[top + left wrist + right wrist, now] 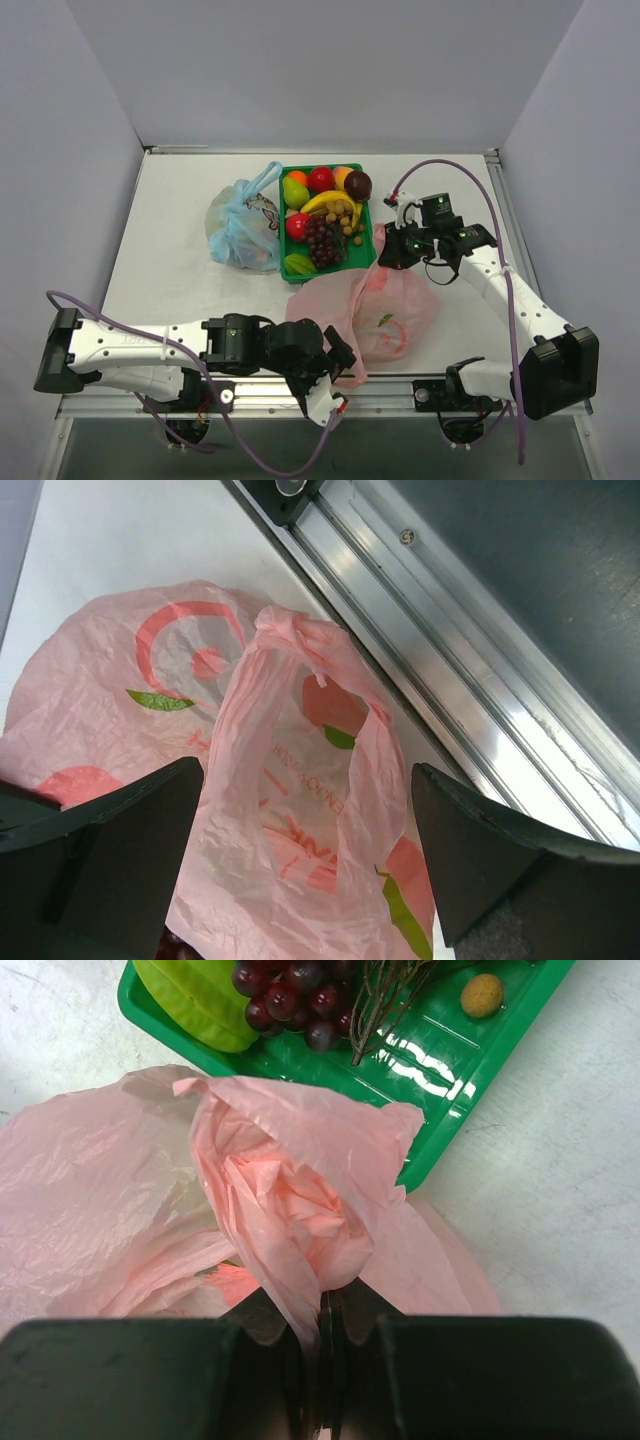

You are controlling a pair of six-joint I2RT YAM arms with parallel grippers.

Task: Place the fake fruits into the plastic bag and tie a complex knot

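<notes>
Two grippers: my right gripper (325,1325) pinches a bunched fold of the plastic bag (385,310) just beside the green tray (282,225). My left gripper (338,372) hangs spread wide, holding nothing, over the bag's edge farthest from the tray.
Fruit: the fake fruits (322,215) sit in the tray.
Doing it well: I judge the left should take one layer only, then both pull apart toward the tray.
Hard to make out: the bag's mouth, and anything inside it.
</notes>
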